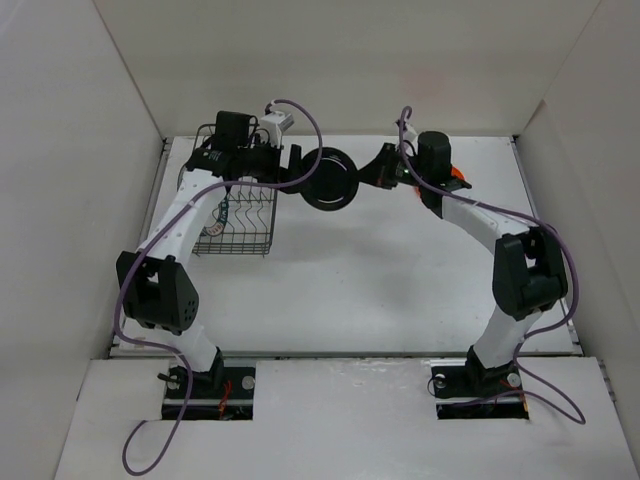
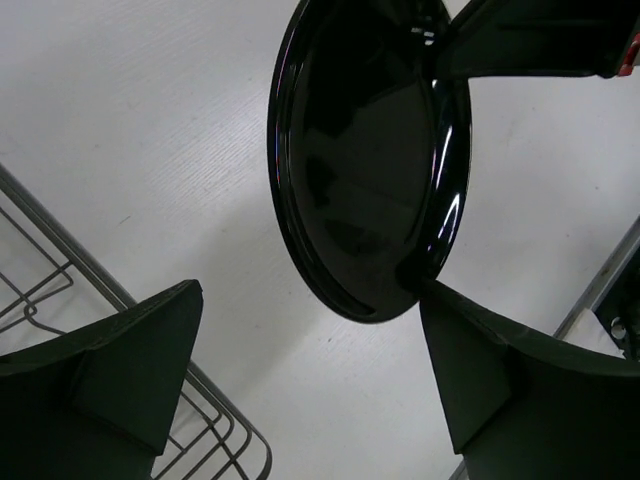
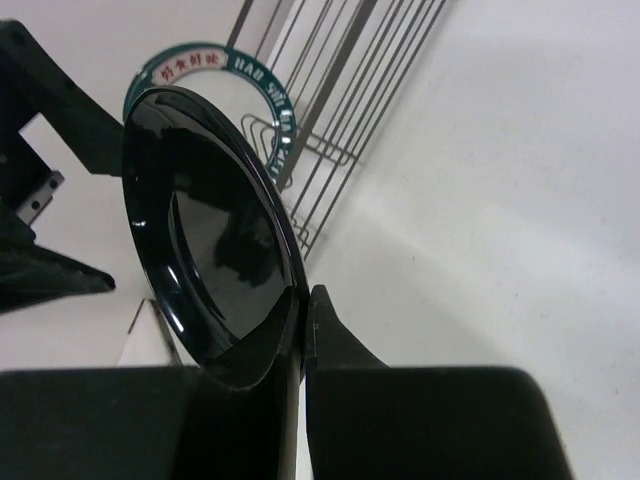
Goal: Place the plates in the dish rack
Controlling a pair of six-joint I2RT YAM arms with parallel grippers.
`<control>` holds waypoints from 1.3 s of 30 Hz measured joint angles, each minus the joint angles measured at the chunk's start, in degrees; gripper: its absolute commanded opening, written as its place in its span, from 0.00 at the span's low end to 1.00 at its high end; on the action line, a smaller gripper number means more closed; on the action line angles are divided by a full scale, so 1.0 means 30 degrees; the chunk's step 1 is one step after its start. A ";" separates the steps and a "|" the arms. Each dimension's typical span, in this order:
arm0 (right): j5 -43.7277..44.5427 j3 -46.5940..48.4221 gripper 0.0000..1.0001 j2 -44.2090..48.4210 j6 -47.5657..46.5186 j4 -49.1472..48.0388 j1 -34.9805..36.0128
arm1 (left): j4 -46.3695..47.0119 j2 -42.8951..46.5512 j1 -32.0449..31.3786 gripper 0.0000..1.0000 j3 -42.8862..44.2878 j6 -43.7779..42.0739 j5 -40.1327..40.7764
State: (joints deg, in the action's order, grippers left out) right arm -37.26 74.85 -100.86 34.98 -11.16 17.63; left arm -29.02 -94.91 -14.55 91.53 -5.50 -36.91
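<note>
The small glossy black plate (image 1: pixel 331 180) hangs on edge above the table between my two grippers. My right gripper (image 1: pixel 372 172) is shut on its right rim; in the right wrist view the jaws (image 3: pixel 305 300) pinch the rim of the plate (image 3: pixel 205 240). My left gripper (image 1: pixel 298 170) is open at the plate's left edge. In the left wrist view (image 2: pixel 308 300) the plate (image 2: pixel 365 150) sits ahead of the jaws, its rim touching the tip of the right finger (image 2: pixel 470 370). The dish rack (image 1: pixel 250 228) stands at the left and holds the green-rimmed plate (image 3: pixel 262 82) on edge.
An orange plate (image 1: pixel 459 179) peeks out behind the right arm. The rack's wire corner (image 2: pixel 215 420) lies just below my left gripper. White walls close in the table at the back and both sides.
</note>
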 measured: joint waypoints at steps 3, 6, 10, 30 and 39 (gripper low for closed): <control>-0.0262 -0.0423 0.00 0.0000 0.0000 0.0058 0.0160 | -0.0015 -0.0102 0.0000 0.53 0.0044 0.0182 -0.0656; -0.0415 -0.0481 0.00 0.0000 0.0073 -0.0044 0.0452 | 0.0007 -0.0233 0.0000 0.48 0.0357 0.0240 -0.1370; -0.0597 -0.0546 0.00 0.0007 0.0277 -0.0423 0.0736 | 0.0007 -0.0386 0.0073 0.18 0.0619 0.0211 -0.1931; 0.3687 -0.1224 1.00 0.0933 -0.0386 0.1100 0.1158 | 0.0335 0.5770 0.0226 0.00 -0.1530 0.0750 1.0236; 0.5362 -0.1224 1.00 0.0933 -0.0845 0.2739 0.1158 | 0.1326 0.6280 0.0517 0.00 -0.2412 0.1428 1.9052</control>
State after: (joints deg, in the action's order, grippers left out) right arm -21.17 71.18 -98.06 32.45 -2.94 21.10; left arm -25.04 -76.07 -12.99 84.29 -1.21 20.25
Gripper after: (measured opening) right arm 0.998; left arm 0.043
